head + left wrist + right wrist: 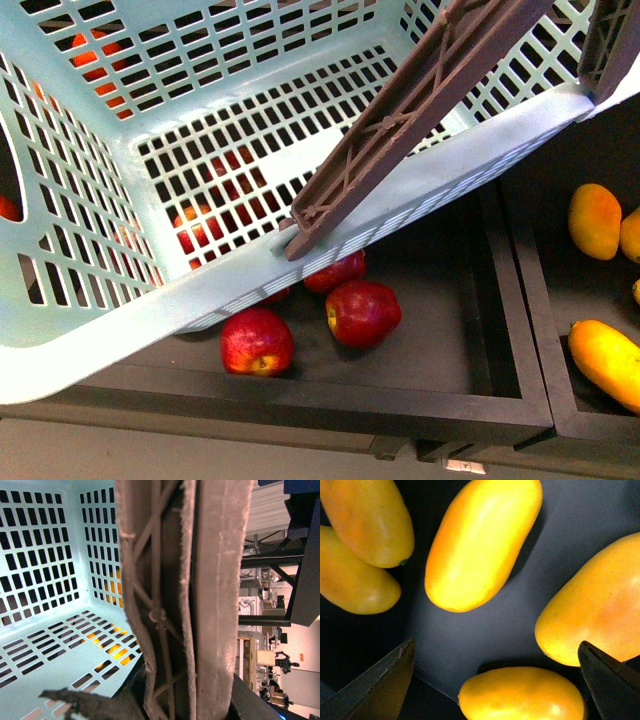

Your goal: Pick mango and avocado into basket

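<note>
The light turquoise slotted plastic basket [470, 160] hangs tilted above round red apples [362, 312] at left, the left jaws' state untellable behind its brown ribbed handles [200, 600], while the right gripper [497, 677], jaws spread, hovers over the bright yellow elongated mango [482, 542] in the dark right tray [560, 555].

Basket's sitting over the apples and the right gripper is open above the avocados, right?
Not avocados. The right wrist view shows the right gripper open above yellow mangoes, with no avocado in sight there. The rest holds: the basket does sit over the apples.
</note>
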Action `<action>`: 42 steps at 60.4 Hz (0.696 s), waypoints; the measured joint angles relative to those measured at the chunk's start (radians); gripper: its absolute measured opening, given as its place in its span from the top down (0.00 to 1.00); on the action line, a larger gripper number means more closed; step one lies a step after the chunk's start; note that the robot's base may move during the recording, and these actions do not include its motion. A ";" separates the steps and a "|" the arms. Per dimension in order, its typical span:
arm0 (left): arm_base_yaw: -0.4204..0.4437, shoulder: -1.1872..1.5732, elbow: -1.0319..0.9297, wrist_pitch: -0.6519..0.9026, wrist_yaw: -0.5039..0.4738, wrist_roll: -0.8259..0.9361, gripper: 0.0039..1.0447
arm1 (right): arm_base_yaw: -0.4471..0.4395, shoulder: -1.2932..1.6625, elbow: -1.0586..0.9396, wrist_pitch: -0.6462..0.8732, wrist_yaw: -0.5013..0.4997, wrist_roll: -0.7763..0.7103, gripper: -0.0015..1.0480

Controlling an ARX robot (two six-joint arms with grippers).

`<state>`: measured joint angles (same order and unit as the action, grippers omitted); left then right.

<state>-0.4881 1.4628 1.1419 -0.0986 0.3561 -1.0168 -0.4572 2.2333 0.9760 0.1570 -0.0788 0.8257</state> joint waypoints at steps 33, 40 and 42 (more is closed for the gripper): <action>0.000 0.000 0.000 0.000 0.000 0.000 0.83 | 0.015 0.172 0.234 -0.098 0.037 0.052 0.08; 0.000 0.000 0.000 0.000 0.000 0.000 0.83 | 0.027 0.200 0.281 -0.121 0.048 0.058 0.08; 0.000 0.000 0.000 0.000 0.000 0.000 0.83 | 0.031 0.210 0.295 -0.127 0.054 0.059 0.08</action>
<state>-0.4881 1.4628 1.1419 -0.0986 0.3557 -1.0168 -0.4263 2.4432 1.2713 0.0303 -0.0250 0.8848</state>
